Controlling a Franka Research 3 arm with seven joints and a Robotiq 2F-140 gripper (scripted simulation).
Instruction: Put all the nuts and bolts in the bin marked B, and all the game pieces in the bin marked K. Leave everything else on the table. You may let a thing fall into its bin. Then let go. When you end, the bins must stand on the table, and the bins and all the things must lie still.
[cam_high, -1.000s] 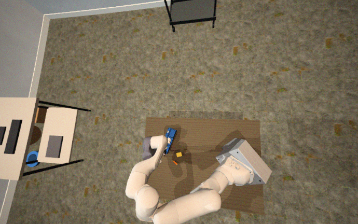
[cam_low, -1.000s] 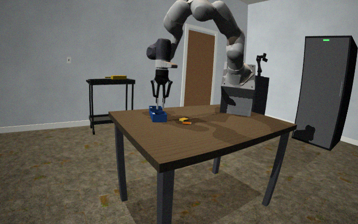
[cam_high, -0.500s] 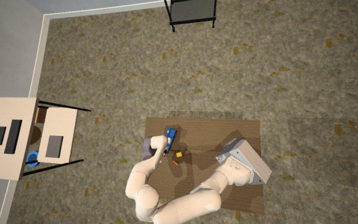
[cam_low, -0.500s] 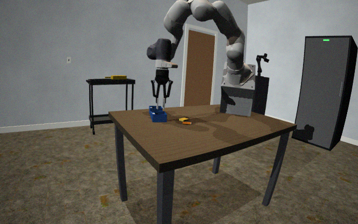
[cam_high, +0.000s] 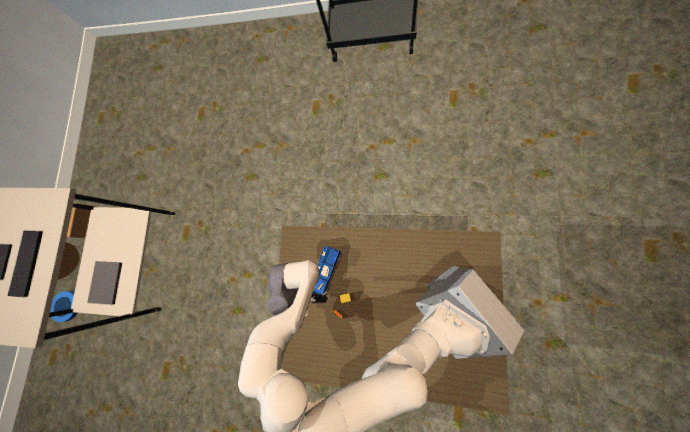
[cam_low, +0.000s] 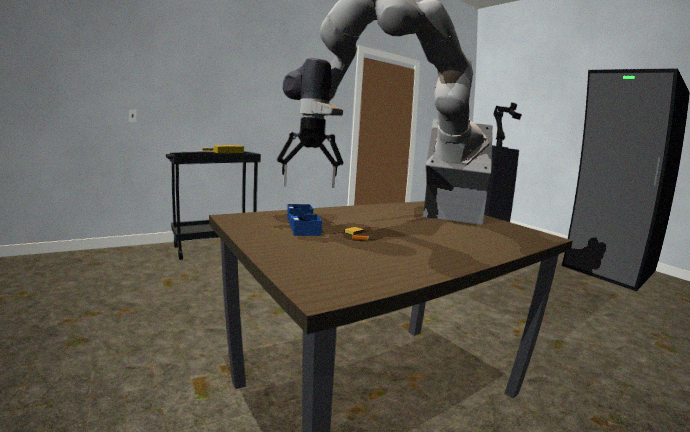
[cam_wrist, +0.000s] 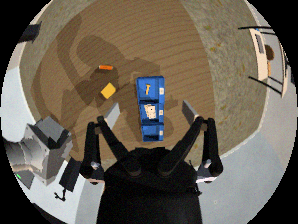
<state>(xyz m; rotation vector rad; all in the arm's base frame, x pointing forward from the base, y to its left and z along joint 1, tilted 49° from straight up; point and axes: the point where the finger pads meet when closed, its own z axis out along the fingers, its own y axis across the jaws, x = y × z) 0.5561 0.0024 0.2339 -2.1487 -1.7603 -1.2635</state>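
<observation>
Bins (cam_high: 330, 270) (cam_low: 306, 224) (cam_wrist: 150, 133), blue and box-shaped, stand in a row on the wood-grained worktop (cam_high: 397, 264) (cam_low: 387, 264) (cam_wrist: 170, 50), beside a yellow block (cam_high: 345, 297) (cam_low: 353, 231) (cam_wrist: 108, 90); above them, slender black jaws (cam_low: 309, 184) spread wide, gripping nothing.

My black two-fingered gripper (cam_high: 318, 298) (cam_low: 309, 184) (cam_wrist: 150, 106) is wide open now; half a second ago its fingers stood close together. Fingertips, then down at the blue rectangular compartmented bins (cam_high: 326, 270) (cam_low: 305, 224) (cam_wrist: 143, 106), now hang apart above them in the exterior view.
</observation>
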